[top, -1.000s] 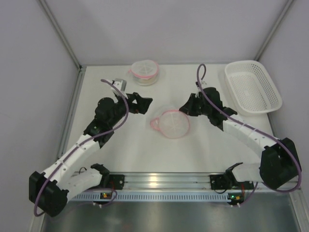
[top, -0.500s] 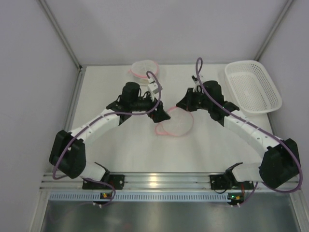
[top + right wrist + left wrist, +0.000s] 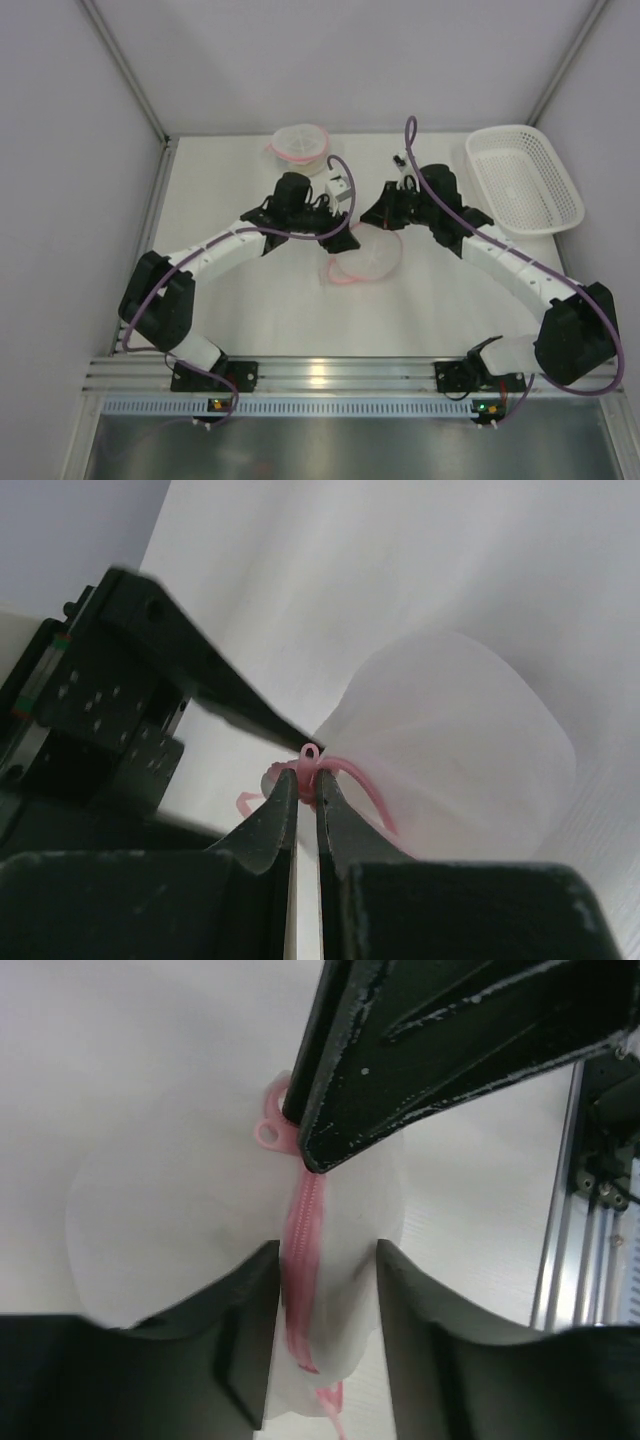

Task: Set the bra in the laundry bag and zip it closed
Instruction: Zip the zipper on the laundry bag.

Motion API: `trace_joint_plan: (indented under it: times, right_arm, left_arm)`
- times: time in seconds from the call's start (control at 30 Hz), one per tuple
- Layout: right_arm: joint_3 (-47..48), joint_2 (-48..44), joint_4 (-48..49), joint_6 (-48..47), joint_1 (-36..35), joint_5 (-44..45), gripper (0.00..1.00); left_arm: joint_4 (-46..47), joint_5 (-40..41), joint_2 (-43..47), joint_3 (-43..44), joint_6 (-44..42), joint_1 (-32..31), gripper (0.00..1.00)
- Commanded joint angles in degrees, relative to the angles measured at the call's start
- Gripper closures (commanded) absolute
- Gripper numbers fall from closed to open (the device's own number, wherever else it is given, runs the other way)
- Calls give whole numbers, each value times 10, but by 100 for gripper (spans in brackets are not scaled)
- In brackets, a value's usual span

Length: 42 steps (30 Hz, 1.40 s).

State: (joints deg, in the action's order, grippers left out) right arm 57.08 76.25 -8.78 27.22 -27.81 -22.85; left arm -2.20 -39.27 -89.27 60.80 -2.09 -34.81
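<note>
Swung in from the left, left claw (image 3: 327, 1250) straddles the pink zipper (image 3: 303, 1210) of the laundry bag (image 3: 370, 256), jaws apart; both wrist views show right claw (image 3: 306, 778) pinching its pull (image 3: 310, 752). White bench (image 3: 250, 300), grey walls (image 3: 350, 60).

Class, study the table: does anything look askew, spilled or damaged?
Nothing looks spilled or damaged. Only the laundry bag in the middle looks tipped up at one edge, where the right gripper pinches its pink zipper. The open left gripper straddles that zipper.

The left gripper (image 3: 325, 1260) and right gripper (image 3: 307, 780) are black, on white-linked arms (image 3: 205, 255) with purple cables (image 3: 409, 150).
</note>
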Motion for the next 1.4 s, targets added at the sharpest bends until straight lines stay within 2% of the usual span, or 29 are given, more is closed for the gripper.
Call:
trace_joint_plan:
  times: [0.0, 0.07, 0.1, 0.17, 0.2, 0.23, 0.3, 0.33, 0.43, 0.57, 0.73, 0.97, 1.1, 1.37]
  right_arm:
    - [5, -15, 34, 7, 2, -11, 100]
    - [1, -15, 29, 8, 2, -2, 100]
    - [1, -15, 25, 8, 2, 1, 100]
    - [0, -14, 16, 10, 3, 11, 98]
    - [0, -18, 1, 9, 2, 16, 94]
    - [0, -20, -8, 8, 2, 20, 84]
    - [4, -33, -27, 5, 2, 45, 72]
    - [7, -38, -55, 1, 3, 55, 60]
    - [29, -61, -97, -7, 4, 91, 49]
    - [58, -74, -121, -16, 4, 109, 45]
    - [52, -65, -85, -13, 3, 73, 43]
    - [68, -23, -50, -92, -9, 37, 40]
    - [80, 3, -50, -130, -16, 7, 41]
    - [59, 20, -39, -114, -17, -35, 48]
  left_arm:
    - [38, 0, -6, 24, -7, -2, 56]
    - [44, -2, -10, 21, -2, -3, 75]
    - [46, -5, -9, 21, 1, -3, 89]
    - [47, -12, -6, 22, 2, -3, 97]
    - [47, -13, -5, 20, 3, -2, 100]
    - [47, -18, 0, 20, 2, -3, 100]
    - [47, -20, 4, 16, -2, -2, 100]
    - [38, -23, 7, 18, -4, -2, 100]
    - [25, -40, 2, 27, -7, -3, 100]
    - [0, -40, -5, 29, -6, -3, 100]
    - [-10, -34, -5, 27, -13, -11, 100]
    - [-18, -42, -10, 28, -19, -20, 100]
    - [-29, -41, -9, 31, -28, -21, 100]
    - [-28, -40, -6, 29, -34, -21, 100]
